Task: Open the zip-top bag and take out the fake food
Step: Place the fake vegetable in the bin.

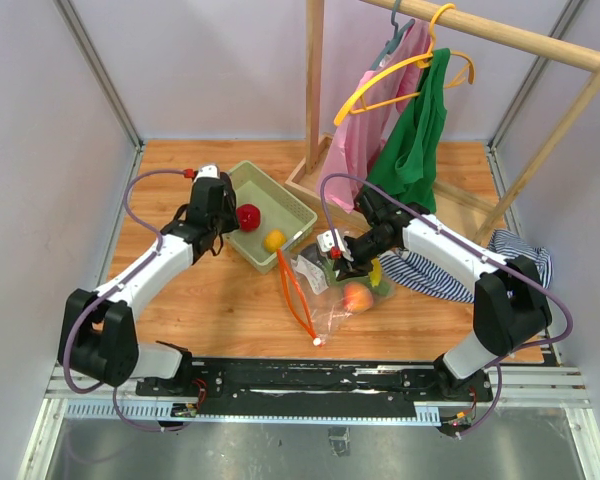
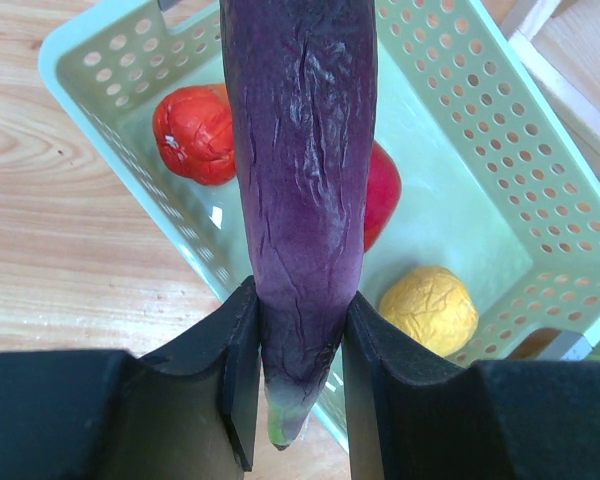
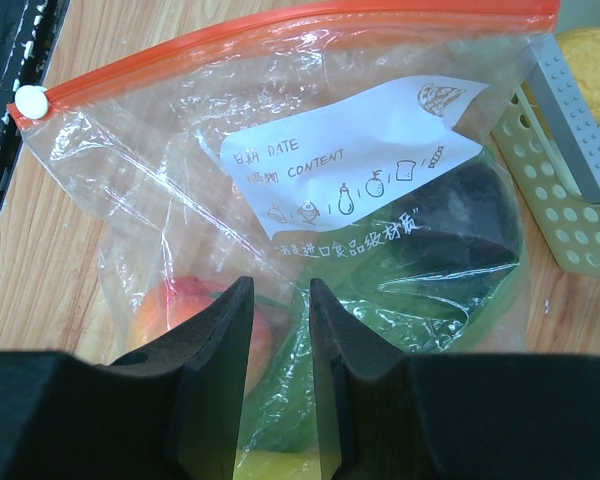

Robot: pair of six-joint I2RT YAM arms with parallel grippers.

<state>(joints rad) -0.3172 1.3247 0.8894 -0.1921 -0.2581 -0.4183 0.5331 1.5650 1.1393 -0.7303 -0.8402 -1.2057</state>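
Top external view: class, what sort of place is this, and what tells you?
Most likely a robot test cell, not a real home: two arms bolted to a rail at a wooden table, plain panel walls around it, and staged props like a clothes rack and green basket.

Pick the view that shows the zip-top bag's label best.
Right wrist: the label on the zip-top bag is large, its print readable. Top external shows only a small white patch. Left wrist misses it.
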